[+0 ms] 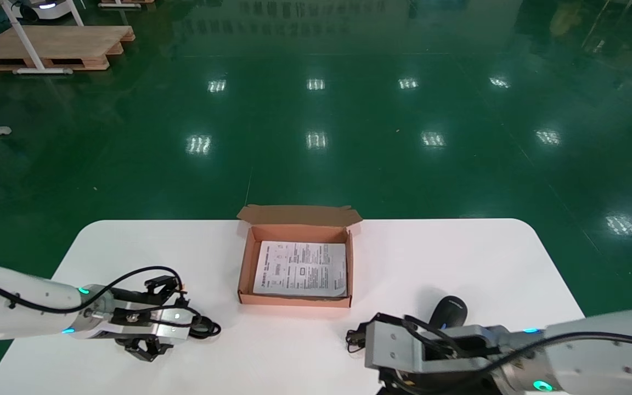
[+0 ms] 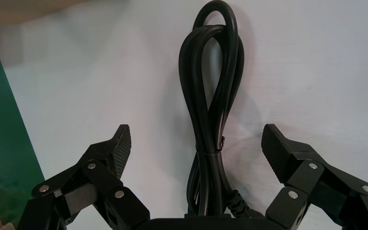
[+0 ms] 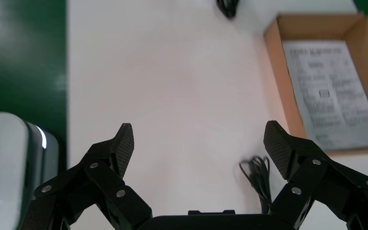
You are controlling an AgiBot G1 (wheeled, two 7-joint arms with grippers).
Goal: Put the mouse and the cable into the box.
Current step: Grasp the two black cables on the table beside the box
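An open cardboard box [image 1: 246, 262] with a printed sheet inside stands at the table's middle; it also shows in the right wrist view [image 3: 275, 72]. A bundled thick black cable [image 2: 211, 96] lies on the table between the spread fingers of my left gripper [image 2: 196, 143], which is open and not touching it. In the head view this cable [image 1: 209, 328] pokes out beside the left gripper [image 1: 146, 348]. A black mouse [image 1: 449, 310] sits front right, partly behind my right arm. My right gripper [image 3: 199, 143] is open over bare table, with a thin black cord bundle [image 3: 258, 179] beside one finger.
The white table [image 1: 458, 258] has rounded corners, with green floor beyond its edges. The thin cord bundle [image 1: 355, 339] lies just left of my right wrist. Wooden pallets [image 1: 47, 46] stand far off on the floor.
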